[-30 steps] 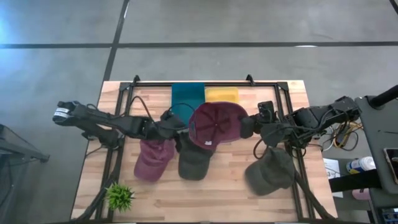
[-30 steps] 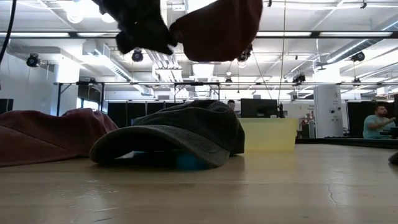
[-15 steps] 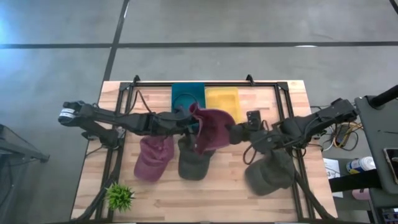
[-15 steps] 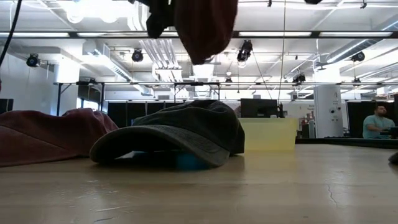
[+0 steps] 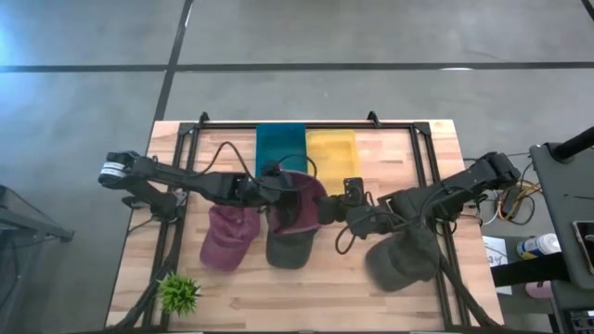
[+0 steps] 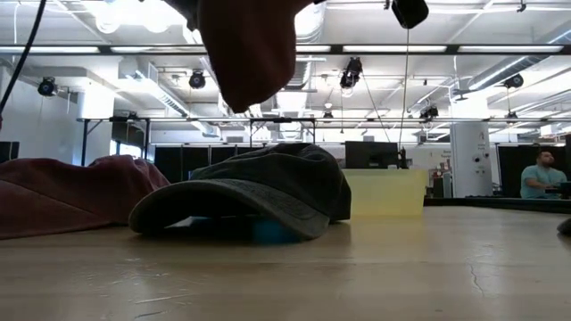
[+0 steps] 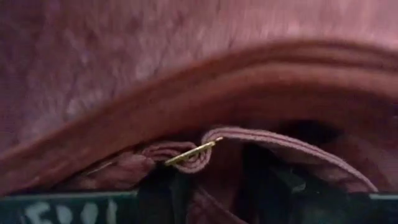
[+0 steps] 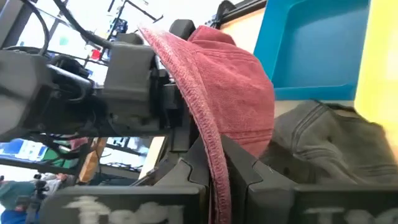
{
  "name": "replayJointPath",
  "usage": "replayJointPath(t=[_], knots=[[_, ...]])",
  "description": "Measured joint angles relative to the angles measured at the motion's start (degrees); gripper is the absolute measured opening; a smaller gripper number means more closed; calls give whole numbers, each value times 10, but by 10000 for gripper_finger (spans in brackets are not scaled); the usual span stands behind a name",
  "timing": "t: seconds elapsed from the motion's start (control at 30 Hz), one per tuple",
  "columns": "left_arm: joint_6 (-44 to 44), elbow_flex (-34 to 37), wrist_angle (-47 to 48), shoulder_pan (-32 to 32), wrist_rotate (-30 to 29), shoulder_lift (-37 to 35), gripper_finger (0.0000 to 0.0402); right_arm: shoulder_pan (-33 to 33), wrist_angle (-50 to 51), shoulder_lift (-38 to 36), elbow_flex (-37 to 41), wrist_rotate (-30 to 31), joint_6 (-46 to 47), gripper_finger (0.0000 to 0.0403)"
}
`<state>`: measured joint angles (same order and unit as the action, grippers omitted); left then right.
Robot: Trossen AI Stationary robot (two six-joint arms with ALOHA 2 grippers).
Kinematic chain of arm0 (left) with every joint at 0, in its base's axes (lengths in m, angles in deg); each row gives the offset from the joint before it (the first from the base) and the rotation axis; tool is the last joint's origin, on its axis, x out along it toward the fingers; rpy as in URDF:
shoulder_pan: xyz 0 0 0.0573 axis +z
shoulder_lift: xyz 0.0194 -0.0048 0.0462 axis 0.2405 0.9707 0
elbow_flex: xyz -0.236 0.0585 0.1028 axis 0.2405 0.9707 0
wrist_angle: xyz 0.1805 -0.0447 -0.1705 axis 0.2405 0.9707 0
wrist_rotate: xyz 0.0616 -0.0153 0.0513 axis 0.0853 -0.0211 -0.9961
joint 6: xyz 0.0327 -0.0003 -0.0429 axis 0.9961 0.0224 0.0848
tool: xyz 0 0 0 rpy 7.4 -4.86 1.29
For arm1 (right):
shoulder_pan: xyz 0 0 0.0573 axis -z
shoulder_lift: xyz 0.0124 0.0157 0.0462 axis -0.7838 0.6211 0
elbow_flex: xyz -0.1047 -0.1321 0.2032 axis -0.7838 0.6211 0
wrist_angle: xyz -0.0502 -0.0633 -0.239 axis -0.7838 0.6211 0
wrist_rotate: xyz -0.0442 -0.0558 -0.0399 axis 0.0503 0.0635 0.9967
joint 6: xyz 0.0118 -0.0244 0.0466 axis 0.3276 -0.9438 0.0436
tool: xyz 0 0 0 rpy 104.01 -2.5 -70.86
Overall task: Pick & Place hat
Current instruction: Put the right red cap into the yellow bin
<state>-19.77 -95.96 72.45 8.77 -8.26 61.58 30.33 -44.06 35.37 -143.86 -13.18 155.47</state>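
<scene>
The left arm is extended from the left side toward the middle, and its end effector (image 5: 275,186) is held raised, partly open at the rear strap of the maroon hat (image 5: 302,199). The right arm is stretched high from the right side toward the middle, and its end effector (image 5: 327,210) is brought just beside the left one, its fingers (image 8: 193,163) clamped on the brim edge of the same hat. The two end effectors are faced toward each other, with the hat between them.

Two maroon hats (image 5: 302,197) (image 5: 226,237), two grey hats (image 5: 288,243) (image 5: 401,257), two bins (image 5: 279,148) (image 5: 330,151), one plant (image 5: 178,293)
</scene>
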Motion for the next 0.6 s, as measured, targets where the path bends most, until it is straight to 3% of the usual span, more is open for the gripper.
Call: replayJointPath(t=[0.6], knots=[[8,-42,56,0,-5,-30,142,5,-63,19,-1,-22,-28,13]])
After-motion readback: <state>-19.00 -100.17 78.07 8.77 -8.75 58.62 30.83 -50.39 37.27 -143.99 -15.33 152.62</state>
